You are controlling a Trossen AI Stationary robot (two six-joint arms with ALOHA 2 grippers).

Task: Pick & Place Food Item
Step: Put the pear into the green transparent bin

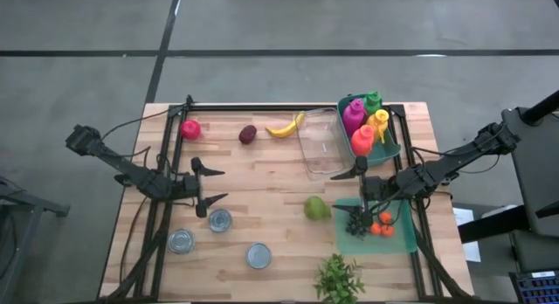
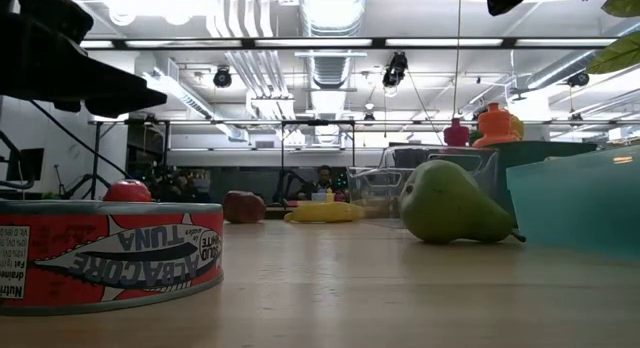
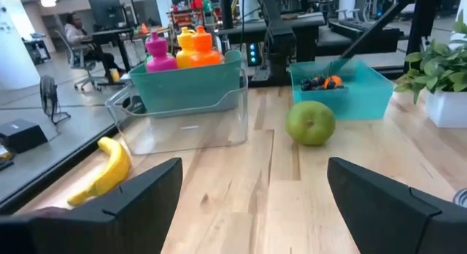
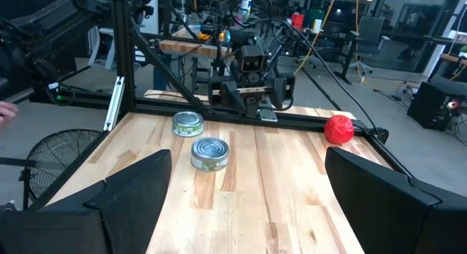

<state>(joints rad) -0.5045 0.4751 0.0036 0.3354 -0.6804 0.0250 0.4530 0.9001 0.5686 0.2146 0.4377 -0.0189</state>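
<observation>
My left pincer (image 1: 212, 184) and right pincer (image 1: 360, 181) both gape wide, empty, above the worktop (image 1: 271, 212); the green pear (image 1: 316, 208) lies between them, beside the teal tray (image 1: 403, 241).

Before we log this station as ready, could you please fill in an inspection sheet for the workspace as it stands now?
Surface: wooden table, no spills seen.
Job's things: pear loose mid-table; banana, red fruit and dark fruit along the far edge; small fruit in the shallow teal tray.
Clutter: three cans, clear container, teal bin of bottles, potted plant.
Grippers: left gripper open, holding nothing, above the table's left part; right gripper open, holding nothing, near the teal tray.
Cables: cables run along both arms.
Surroundings: grey floor around the table; a seated person at a desk in the room beyond.
</observation>
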